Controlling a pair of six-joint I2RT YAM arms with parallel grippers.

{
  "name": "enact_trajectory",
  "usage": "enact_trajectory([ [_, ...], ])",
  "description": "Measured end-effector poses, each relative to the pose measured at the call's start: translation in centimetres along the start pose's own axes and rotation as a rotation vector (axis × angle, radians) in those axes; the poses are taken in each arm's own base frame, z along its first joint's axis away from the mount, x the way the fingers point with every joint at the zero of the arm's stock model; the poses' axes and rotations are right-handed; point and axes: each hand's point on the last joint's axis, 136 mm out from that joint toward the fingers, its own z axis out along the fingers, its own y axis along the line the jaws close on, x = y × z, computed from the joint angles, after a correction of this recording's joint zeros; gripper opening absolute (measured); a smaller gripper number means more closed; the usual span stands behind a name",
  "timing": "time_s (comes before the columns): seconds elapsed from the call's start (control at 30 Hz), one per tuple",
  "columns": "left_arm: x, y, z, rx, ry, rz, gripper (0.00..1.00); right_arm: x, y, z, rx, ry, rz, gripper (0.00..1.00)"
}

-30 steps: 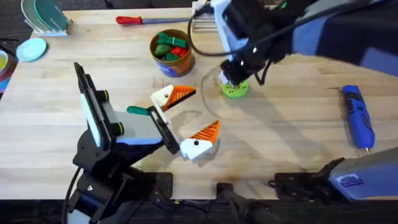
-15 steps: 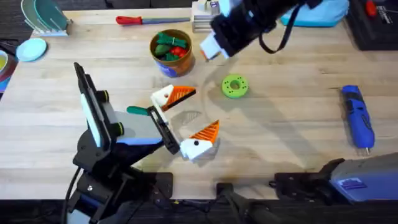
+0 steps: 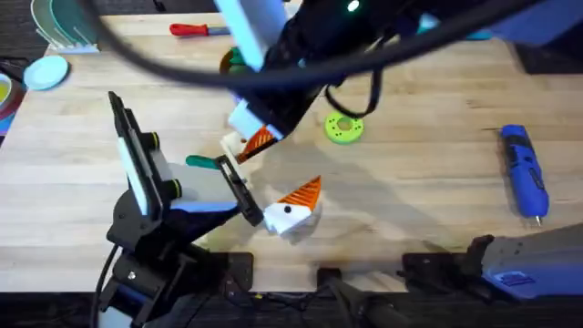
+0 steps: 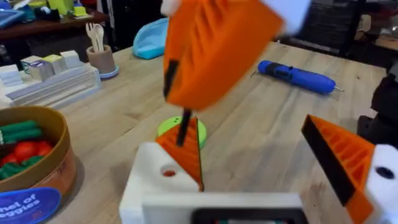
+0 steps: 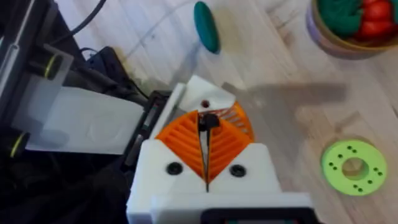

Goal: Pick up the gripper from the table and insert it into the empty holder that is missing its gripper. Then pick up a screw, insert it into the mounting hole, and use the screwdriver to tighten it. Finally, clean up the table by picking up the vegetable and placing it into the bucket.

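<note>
Black screw (image 5: 208, 122) pinched in right hand (image 5: 207, 144) | directly above holder (image 5: 198, 102)

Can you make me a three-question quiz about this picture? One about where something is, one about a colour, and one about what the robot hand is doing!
1. Where is the blue screwdriver?
A. Lying on the table, far off to the right
B. Inside the bucket
C. In a robot hand

2. What colour is the round disc with the hole?
A. Red
B. Blue
C. Green

3. What is the right gripper doing?
A. Wide open, holding nothing
B. Shut on a small black screw
C. Shut on the screwdriver

Answers:
1. A, as the overhead view shows it lying alone on the wood.
2. C, as it is bright green in every view.
3. B, as its orange pads are pressed together with the screw pinched at their tips.
</note>
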Motion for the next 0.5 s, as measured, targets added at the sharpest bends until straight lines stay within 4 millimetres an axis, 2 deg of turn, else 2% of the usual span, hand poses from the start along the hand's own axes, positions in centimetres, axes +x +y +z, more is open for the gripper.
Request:
enact_trajectory([
  [0.17, 0.0, 0.0, 0.0, 0.000, 0.000, 0.000, 0.993, 0.1, 1.0, 1.0, -0.014, 0.020, -0.020, 0.006],
  [0.5, 0.1, 0.0, 0.0, 0.000, 0.005, -0.004, 0.993, 0.2, 0.1, 2.1, 0.023, 0.042, -0.012, 0.006],
])
